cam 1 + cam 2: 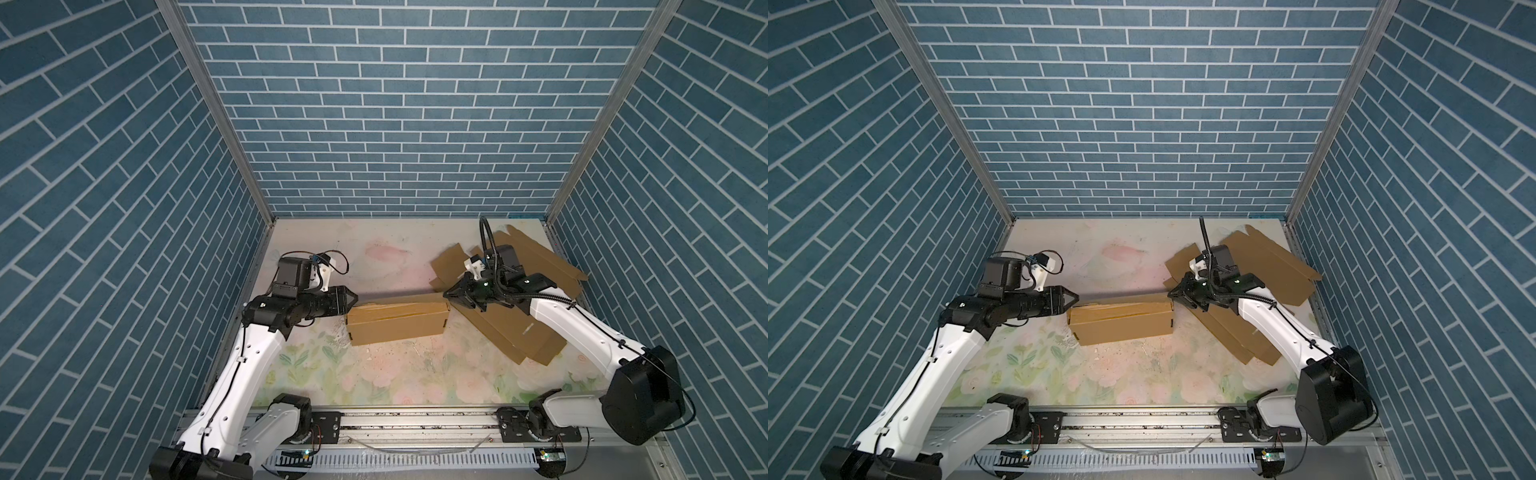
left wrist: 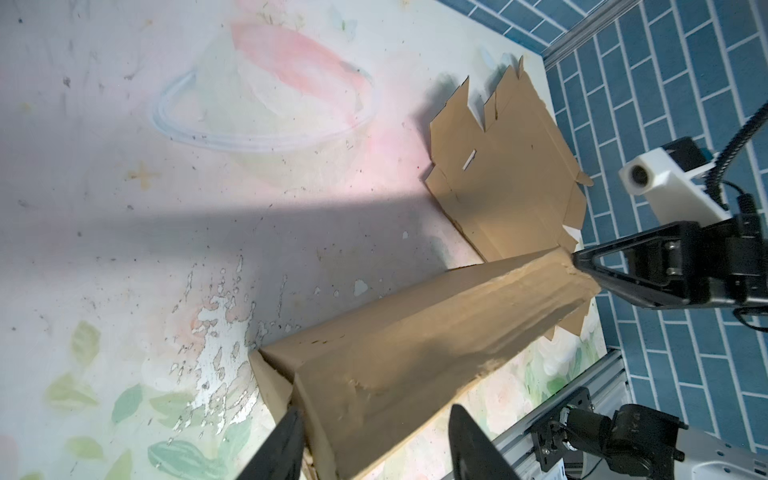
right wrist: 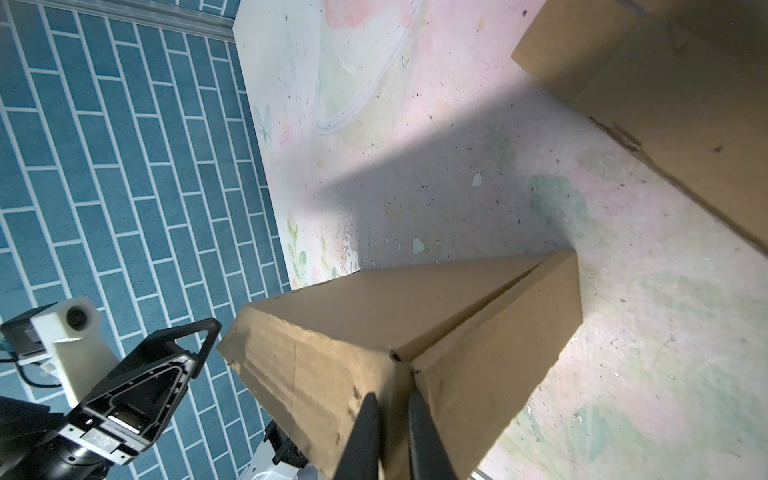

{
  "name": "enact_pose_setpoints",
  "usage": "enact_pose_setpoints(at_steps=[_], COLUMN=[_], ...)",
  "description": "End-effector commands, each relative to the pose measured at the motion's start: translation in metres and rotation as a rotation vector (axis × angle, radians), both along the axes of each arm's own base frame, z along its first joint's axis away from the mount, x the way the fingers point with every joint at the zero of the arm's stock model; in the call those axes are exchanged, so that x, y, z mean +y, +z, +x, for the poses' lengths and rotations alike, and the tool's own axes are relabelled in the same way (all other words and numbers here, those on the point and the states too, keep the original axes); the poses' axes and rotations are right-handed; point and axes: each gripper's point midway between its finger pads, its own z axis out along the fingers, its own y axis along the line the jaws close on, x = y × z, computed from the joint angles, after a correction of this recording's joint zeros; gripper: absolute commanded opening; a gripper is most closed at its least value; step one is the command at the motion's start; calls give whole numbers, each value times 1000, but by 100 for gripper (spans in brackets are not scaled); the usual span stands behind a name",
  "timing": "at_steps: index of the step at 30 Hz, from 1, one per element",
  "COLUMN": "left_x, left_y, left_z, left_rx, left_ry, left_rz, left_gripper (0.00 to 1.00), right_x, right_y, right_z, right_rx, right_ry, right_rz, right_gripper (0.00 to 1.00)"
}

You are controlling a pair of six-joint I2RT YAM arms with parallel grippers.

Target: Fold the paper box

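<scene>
R gripper (image 3: pixel 392 386) is right up at the cam. Its two black fingers (image 3: pixel 361 432) sit almost together, w/ a thin edge of the paper box (image 3: pixel 374 324) pinched between them. The box lies mid table (image 1: pixel 374 382), long side across, btw both arms. L gripper (image 2: pixel 376 409) is at the other end. Its fingers are apart, one each side of the box end, not squeezing.

The box is thin brown card. I think it's light & a bit stiff, but it bends & dents easy. Best to hold it by the ends or edges w/ a soft grip, not by the middle of the top.

The right wrist view shows best the slit where the long side and end wall meet. The left wrist view shows rough, wrinkled skin on the box top. The top views show the whole box at once, & the flat card sheets (image 1: pixel 511 336) under the R arm.
</scene>
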Motion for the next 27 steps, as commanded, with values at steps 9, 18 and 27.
enact_pose_setpoints(at_steps=[9,18,27], left_x=[12,12,12], left_y=[-60,-83,-84], left_z=[-12,-18,-16], left_rx=[138,177,174], left_ry=[115,120,113], left_rz=[-94,-92,-84], left_gripper=[38,34,33], right_x=[-12,-14,-19], right_y=[-30,0,-3], right_z=[-12,-15,-25], right_rx=[79,-4,-7], right_ry=[-36,117,236], right_rz=[-84,-122,-203], right_gripper=[14,44,63])
